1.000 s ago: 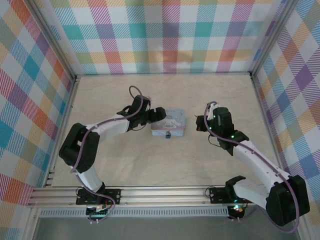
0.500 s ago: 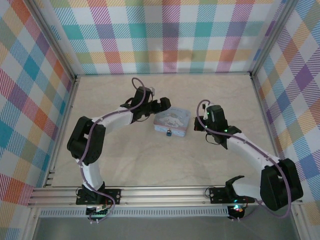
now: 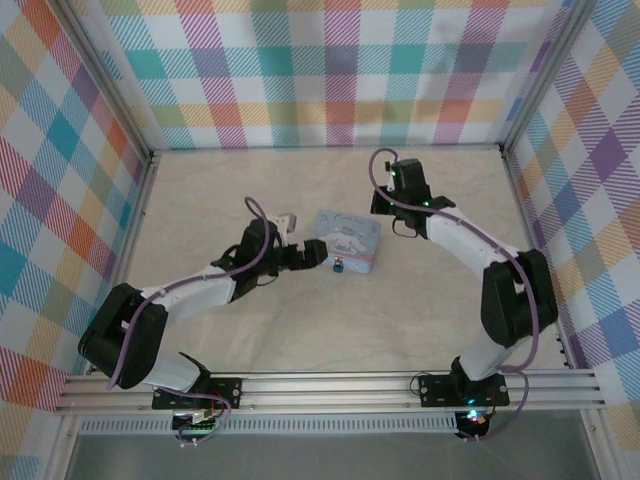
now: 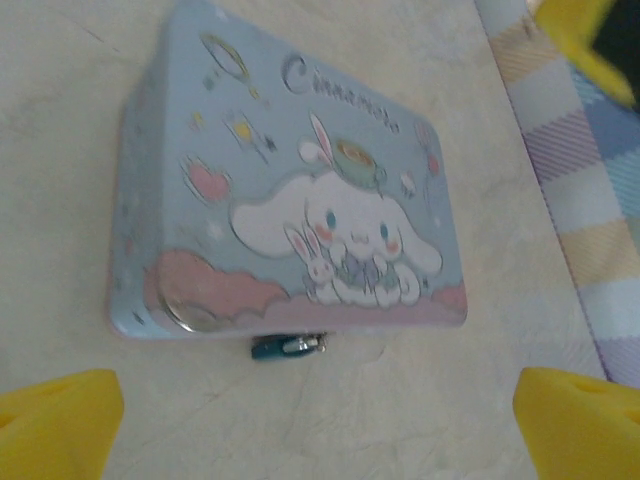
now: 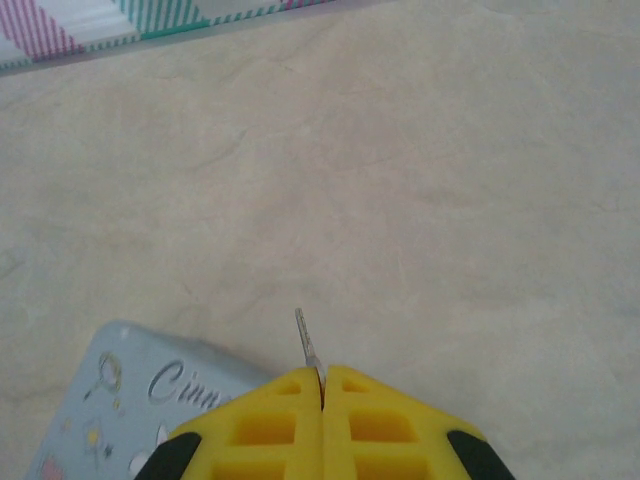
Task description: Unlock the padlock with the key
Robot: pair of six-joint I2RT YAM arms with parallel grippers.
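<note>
Both arms have swung since a second ago: my left has dropped from the tin's far-left side to its near-left corner, and my right has climbed from beside the tin to behind its far edge.

Left gripper (image 3: pixel 312 252) first: jaws spread wide, nothing between them.

Straight ahead of those jaws, and close, lies the padlock (image 4: pixel 288 346). It's tiny and dark, tucked against the near edge of the pale-blue tin (image 4: pixel 290 200), with its long axis running along that edge, crosswise to my approach. The tin sits flat on the table (image 3: pixel 250 330), cartoon lid up.

Further right and back, the right gripper (image 5: pixel 322 385) is pinched tight on the key (image 5: pixel 307 345). The thin blade pokes out past the tips over bare table, with the tin's corner below and to its left.

So my left is much nearer the lock, and the key is on the wrong side with the tin's whole body between them. I reckon the key must come round or over the tin while the left steadies the lock.
</note>
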